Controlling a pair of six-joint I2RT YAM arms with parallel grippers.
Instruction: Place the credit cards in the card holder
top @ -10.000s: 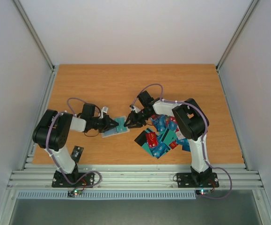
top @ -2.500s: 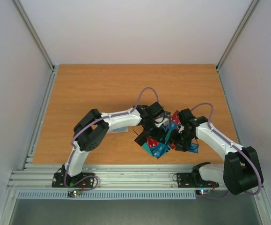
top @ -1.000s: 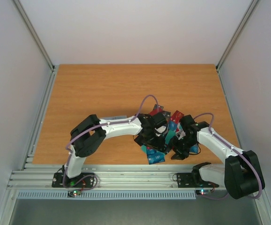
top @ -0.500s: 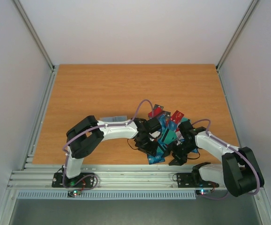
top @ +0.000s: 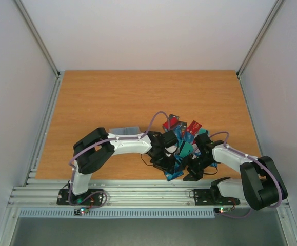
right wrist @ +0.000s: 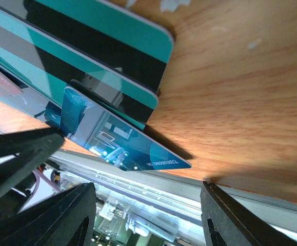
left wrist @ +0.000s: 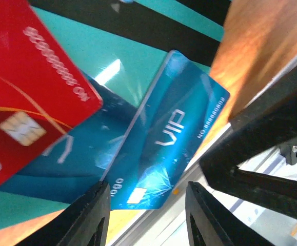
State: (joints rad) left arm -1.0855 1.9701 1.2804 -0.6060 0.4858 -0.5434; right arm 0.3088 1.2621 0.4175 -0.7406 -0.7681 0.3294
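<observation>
Where the credit cards (top: 185,134) lie heaped, left gripper (left wrist: 147,188) straddling blue VIP card (left wrist: 174,128), grip uncertain, right gripper (right wrist: 147,188) jaws apart over heap's near edge, card holder (top: 123,130) well behind left gripper.

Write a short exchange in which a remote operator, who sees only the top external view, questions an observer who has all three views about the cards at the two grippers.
Operator: What lies at the left gripper?
Observer: A blue card printed VIP, with one end between the fingers.
Operator: What is next to that card?
Observer: A red card with a gold chip, to its left in the left wrist view.
Operator: And ahead of the right gripper?
Observer: Two teal cards with black stripes, one overlapping the other.
</observation>
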